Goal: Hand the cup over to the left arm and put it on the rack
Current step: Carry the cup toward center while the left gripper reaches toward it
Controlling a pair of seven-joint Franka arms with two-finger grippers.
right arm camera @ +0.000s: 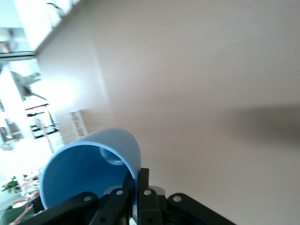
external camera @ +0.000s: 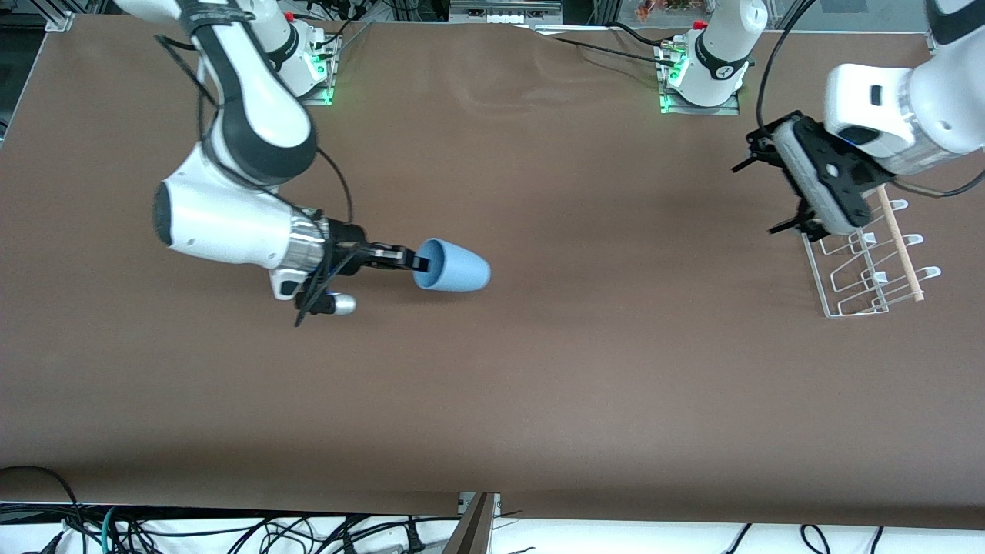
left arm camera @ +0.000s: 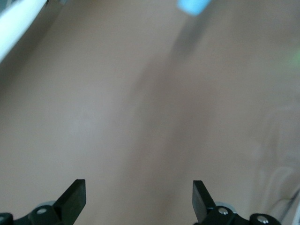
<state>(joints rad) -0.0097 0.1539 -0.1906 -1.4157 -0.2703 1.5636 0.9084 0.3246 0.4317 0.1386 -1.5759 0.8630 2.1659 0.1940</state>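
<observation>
The right gripper (external camera: 415,262) pinches the rim of the light blue cup (external camera: 454,267), held sideways above the brown table (external camera: 539,369). The left gripper (external camera: 777,181), fingers spread wide and empty, hovers over the table beside the white wire rack (external camera: 866,265) at the left arm's end.

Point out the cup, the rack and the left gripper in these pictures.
cup (external camera: 460,271): front view, outer side wall.
rack (external camera: 853,309): front view, wire base edge.
left gripper (left arm camera: 139,197): left wrist view, midway between fingertips.
</observation>
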